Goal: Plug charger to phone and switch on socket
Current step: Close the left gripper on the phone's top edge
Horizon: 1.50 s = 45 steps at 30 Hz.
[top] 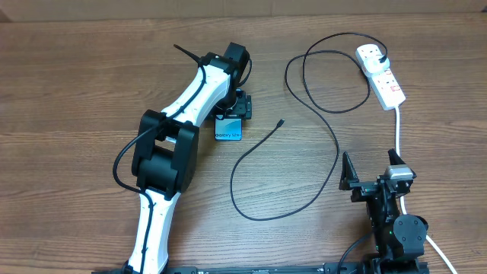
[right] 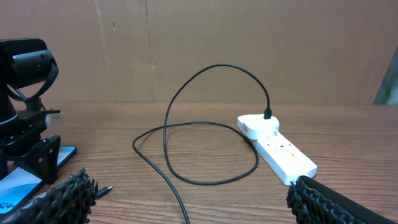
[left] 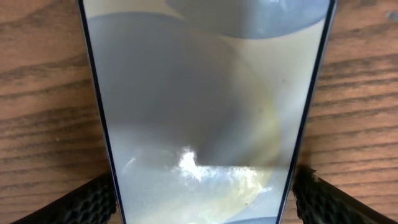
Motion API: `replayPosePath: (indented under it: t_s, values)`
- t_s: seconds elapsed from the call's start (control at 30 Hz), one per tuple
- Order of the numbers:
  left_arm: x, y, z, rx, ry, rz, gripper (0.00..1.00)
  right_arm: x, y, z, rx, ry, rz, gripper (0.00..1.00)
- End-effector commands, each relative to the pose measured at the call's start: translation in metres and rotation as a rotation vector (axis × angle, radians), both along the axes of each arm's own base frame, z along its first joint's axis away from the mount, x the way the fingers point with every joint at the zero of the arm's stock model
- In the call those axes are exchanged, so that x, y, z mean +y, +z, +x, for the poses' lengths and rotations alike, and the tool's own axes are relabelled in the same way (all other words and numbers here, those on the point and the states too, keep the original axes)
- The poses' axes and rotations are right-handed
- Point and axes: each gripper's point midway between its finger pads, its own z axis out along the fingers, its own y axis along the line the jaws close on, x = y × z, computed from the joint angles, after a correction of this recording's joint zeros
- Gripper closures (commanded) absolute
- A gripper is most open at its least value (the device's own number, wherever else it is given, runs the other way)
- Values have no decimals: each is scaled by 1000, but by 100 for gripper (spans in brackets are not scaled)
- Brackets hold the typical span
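Note:
The phone (top: 228, 131) lies flat on the wooden table with its cyan screen up. It fills the left wrist view (left: 205, 93). My left gripper (top: 239, 106) (left: 205, 194) sits over it, a finger against each long edge. The charger (top: 323, 114) is a thin black cable looping across the table. Its plug (top: 383, 59) sits in the socket (top: 380, 72), and its connector tip (top: 281, 122) lies loose, right of the phone. My right gripper (top: 371, 173) (right: 193, 199) is open and empty near the front right. It faces the cable (right: 186, 134) and the socket (right: 277, 146).
The socket's white cord (top: 399, 125) runs down the right side past my right arm. The left arm (top: 179, 114) lies diagonally across the left half of the table. A cardboard wall (right: 249, 43) stands behind the table.

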Motion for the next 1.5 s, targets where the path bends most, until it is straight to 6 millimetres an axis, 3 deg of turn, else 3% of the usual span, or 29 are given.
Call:
replayPosePath:
  t_s: [0.0, 0.93, 1.47]
  values:
    - [1, -36, -9, 55, -17, 28, 13, 1, -2, 0, -3, 3, -1, 0]
    - [6, -36, -9, 56, -23, 52, 27, 1, -2, 0, -2, 4, -1, 0]
    - [5, -26, -11, 75, -22, 51, 25, 1, -2, 0, -2, 4, -1, 0]
